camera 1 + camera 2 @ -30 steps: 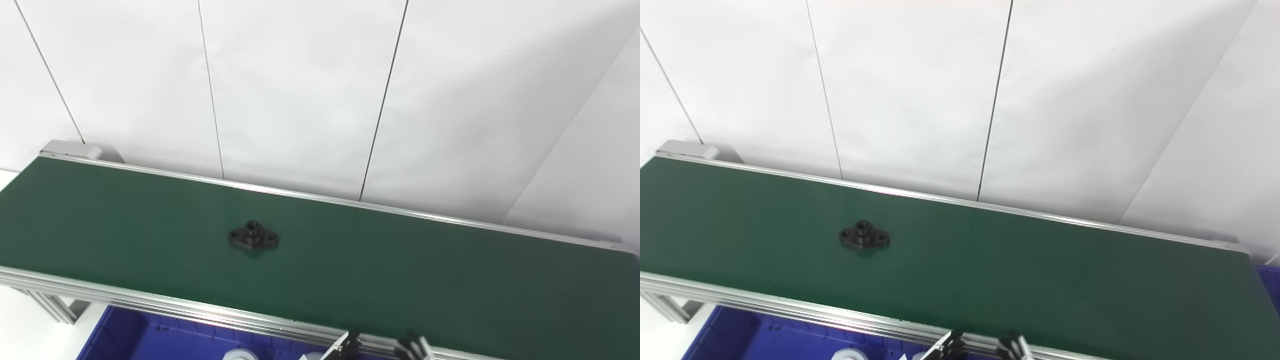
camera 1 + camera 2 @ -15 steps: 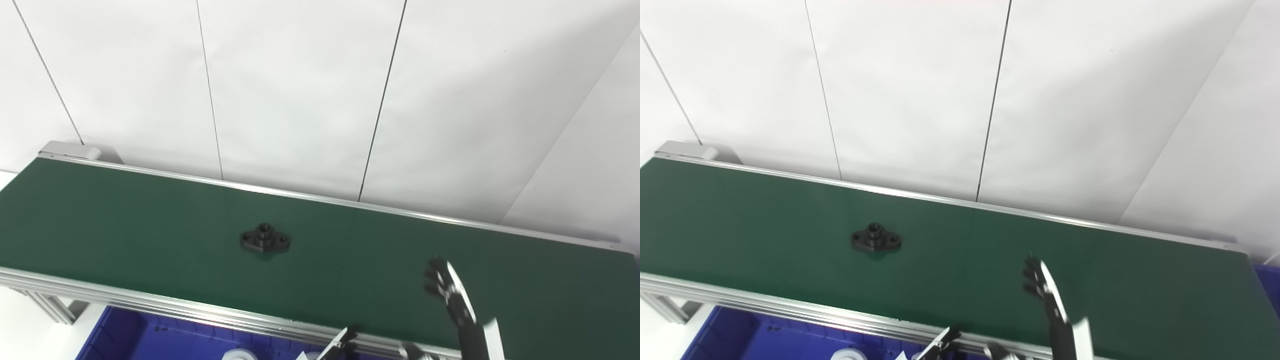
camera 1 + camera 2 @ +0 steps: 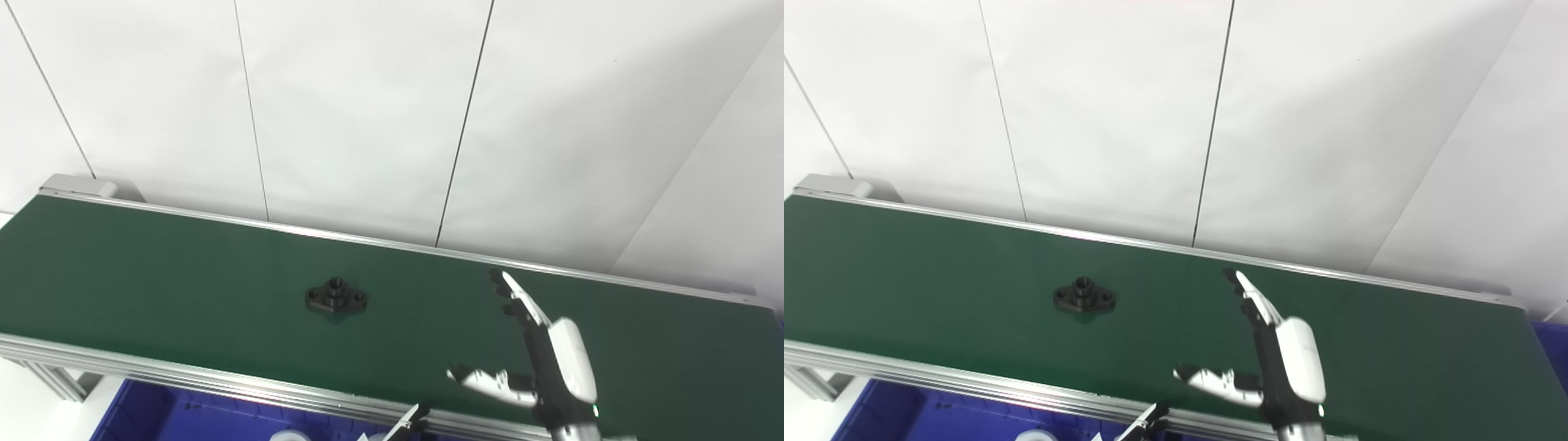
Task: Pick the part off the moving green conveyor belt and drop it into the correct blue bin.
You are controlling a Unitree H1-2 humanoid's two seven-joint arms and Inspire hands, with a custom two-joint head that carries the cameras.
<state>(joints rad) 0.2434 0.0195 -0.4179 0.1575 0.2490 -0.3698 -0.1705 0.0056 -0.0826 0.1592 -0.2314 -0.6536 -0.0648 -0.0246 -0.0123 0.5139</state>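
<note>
A black flanged part [image 3: 336, 298] with a raised hub lies flat on the green conveyor belt [image 3: 153, 275], near the middle. It also shows in the right eye view [image 3: 1084, 298]. My right hand [image 3: 542, 358] is open above the belt, well to the right of the part and apart from it. Its fingers point away from me and its thumb points left toward the part. Only a fingertip of my left hand [image 3: 411, 424] shows at the bottom edge, below the belt's near rail; its state cannot be seen.
A blue bin [image 3: 153, 416] sits below the belt's near rail at bottom left, with white pieces [image 3: 288, 436] in it. A corner of another blue bin [image 3: 1557, 349] shows past the belt's right end. A white panelled wall stands behind the belt.
The part has travelled to the right on the belt. My right hand has risen from the bottom edge to above the belt and spread open. The camera has shifted slightly.
</note>
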